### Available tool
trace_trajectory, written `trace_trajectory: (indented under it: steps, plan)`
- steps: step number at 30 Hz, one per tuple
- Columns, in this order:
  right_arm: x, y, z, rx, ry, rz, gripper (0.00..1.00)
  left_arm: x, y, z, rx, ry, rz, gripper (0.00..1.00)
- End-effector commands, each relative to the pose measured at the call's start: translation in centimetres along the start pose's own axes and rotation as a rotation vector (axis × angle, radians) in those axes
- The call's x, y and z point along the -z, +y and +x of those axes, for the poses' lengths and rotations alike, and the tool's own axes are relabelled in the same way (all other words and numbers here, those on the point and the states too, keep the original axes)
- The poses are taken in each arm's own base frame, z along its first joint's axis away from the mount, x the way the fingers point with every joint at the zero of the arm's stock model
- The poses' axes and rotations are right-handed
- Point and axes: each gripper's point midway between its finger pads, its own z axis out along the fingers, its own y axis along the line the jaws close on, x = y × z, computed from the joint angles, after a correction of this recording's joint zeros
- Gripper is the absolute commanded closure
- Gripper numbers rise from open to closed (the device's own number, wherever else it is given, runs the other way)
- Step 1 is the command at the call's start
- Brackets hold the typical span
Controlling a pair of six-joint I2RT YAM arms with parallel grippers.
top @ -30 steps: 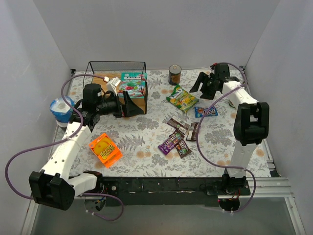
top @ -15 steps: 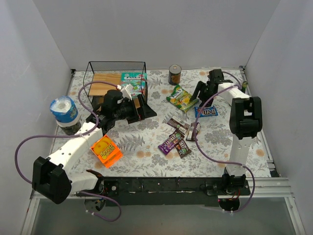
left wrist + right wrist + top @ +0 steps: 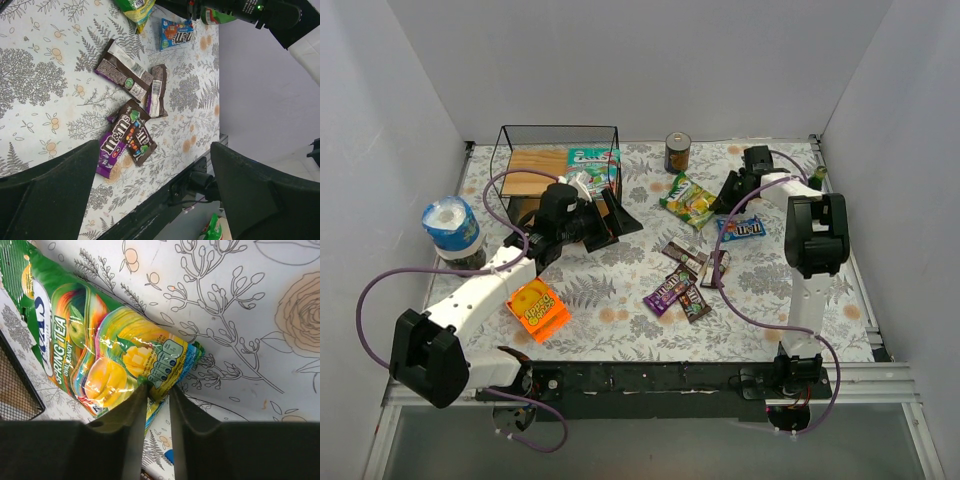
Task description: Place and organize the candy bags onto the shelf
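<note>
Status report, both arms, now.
Left gripper open, empty, in front of the shelf. Right gripper jaws pinched on corner of yellow-green bag, bag flat on table. Teal bag in shelf; small packets loose mid-table.

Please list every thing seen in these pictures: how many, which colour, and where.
shelf: one, black wire and light wood, far left.
teal bag: one, teal with red print, inside the shelf's right end.
yellow-green bag: one, yellow-green, far middle.
blue packet: one, blue, right of centre.
brown packets: three, brown, centre.
purple packet: one, purple, centre, touching a brown one.
orange package: one, orange with yellow circle, near left.
can: one, dark, far middle.
plastic bottle: one, bluish with white top, left edge.
table: one, floral cloth.
left gripper: one, black, jaws open, empty, before the shelf.
right gripper: one, black, jaws closed on the yellow-green bag's edge.
</note>
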Motion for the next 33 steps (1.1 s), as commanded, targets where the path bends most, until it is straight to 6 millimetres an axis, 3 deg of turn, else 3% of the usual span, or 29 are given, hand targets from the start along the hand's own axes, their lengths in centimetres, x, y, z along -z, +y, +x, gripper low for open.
trace_trajectory:
  steps: [1, 3, 4, 6, 9, 10, 11, 13, 14, 16, 21, 24, 28, 33]
  plan:
    - [-1.0, -0.3, 2.2, -0.021, 0.053, 0.005, 0.78, -0.1, -0.2, -0.3, 0.016, -0.03, -0.003, 0.13]
    - [0.1, 0.6, 2.6, -0.019, 0.042, -0.021, 0.9, -0.2, 0.0, 0.0, 0.029, -0.029, -0.013, 0.15]
    - [0.1, -0.2, 4.1, -0.033, 0.07, -0.009, 0.92, -0.2, 0.0, 0.1, 0.036, -0.03, -0.017, 0.16]
    - [1.5, 0.8, 4.9, -0.042, 0.069, -0.037, 0.99, -0.5, 0.4, 0.4, 0.053, -0.028, -0.031, 0.17]
    - [3.3, 0.9, 7.6, -0.103, 0.102, -0.048, 0.99, -1.0, 0.7, 1.0, 0.074, -0.013, -0.046, 0.19]
    - [4.6, 2.0, 7.8, -0.105, 0.092, -0.087, 0.99, -1.2, 0.8, 1.2, 0.077, -0.01, -0.052, 0.2]
    - [4.8, 1.3, 9.6, -0.126, 0.119, -0.079, 0.99, -1.6, 1.0, 1.5, 0.084, -0.004, -0.062, 0.2]
    - [6.4, 2.4, 10.9, -0.162, 0.121, -0.096, 0.99, -2.2, 1.0, 2.0, 0.102, 0.002, -0.079, 0.2]
    - [6.5, 2.1, 12.3, -0.19, 0.139, -0.094, 0.99, -2.5, 1.3, 2.2, 0.108, 0.002, -0.092, 0.21]
    - [7.7, 3.4, 13.6, -0.251, 0.146, -0.134, 0.99, -3.5, 1.7, 3.0, 0.141, 0.013, -0.12, 0.22]
    - [8.0, 4.8, 17.4, -0.264, 0.197, -0.122, 0.99, -6.1, 2.6, 5.2, 0.149, 0.068, -0.174, 0.23]
    - [8.4, 4.3, 19.2, -0.284, 0.198, -0.092, 0.99, -7.0, 3.2, 6.7, 0.176, 0.09, -0.213, 0.25]
    - [8.4, 4.3, 19.3, -0.32, 0.168, -0.097, 0.99, -8.0, 5.0, 8.7, 0.239, 0.122, -0.288, 0.27]
    - [7.5, 4.8, 19.2, -0.368, 0.206, -0.085, 0.99, -8.4, 5.8, 9.2, 0.234, 0.103, -0.349, 0.27]
